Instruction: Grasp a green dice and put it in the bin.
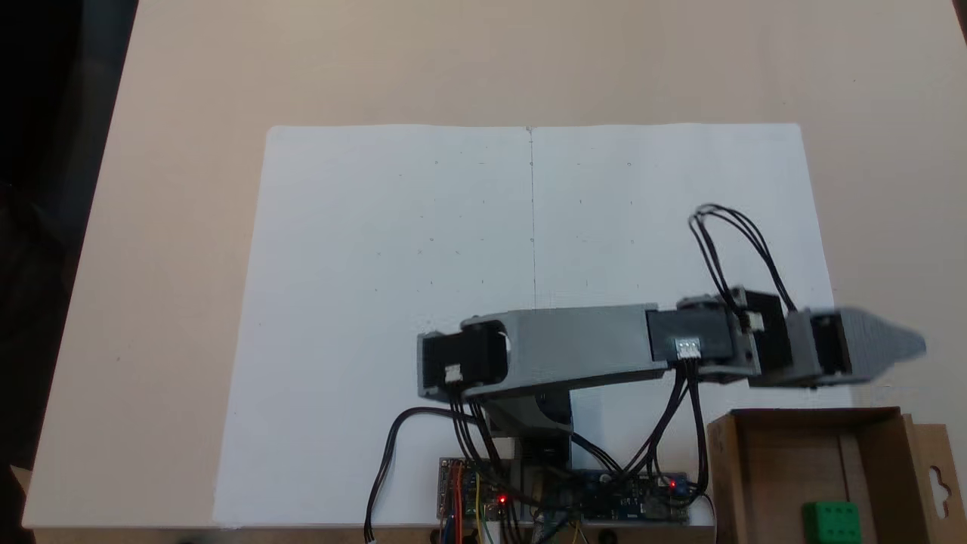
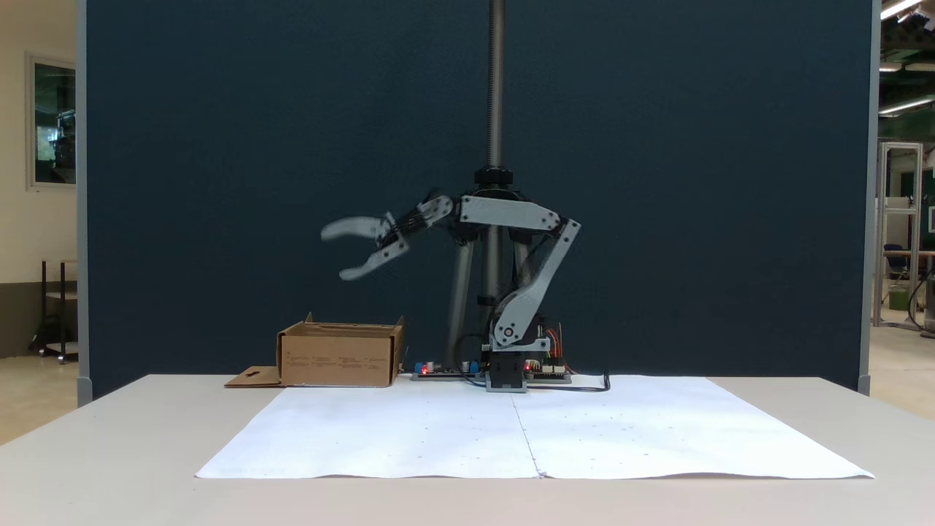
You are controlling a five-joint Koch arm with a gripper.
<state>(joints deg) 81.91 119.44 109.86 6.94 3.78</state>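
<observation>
You're in a lab hall: a dark partition panel (image 2: 292,183) behind the pincer (image 2: 337,253), bare circuit boards (image 1: 563,499), ceiling strip lights (image 2: 902,9).

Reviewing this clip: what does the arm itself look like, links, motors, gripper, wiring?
The arm has light grey printed links joined by black servo blocks, with thin black cables looping between joints. The gripper is grey with two tapered, curved fingers. At its base, circuit boards show small red lights.
</observation>
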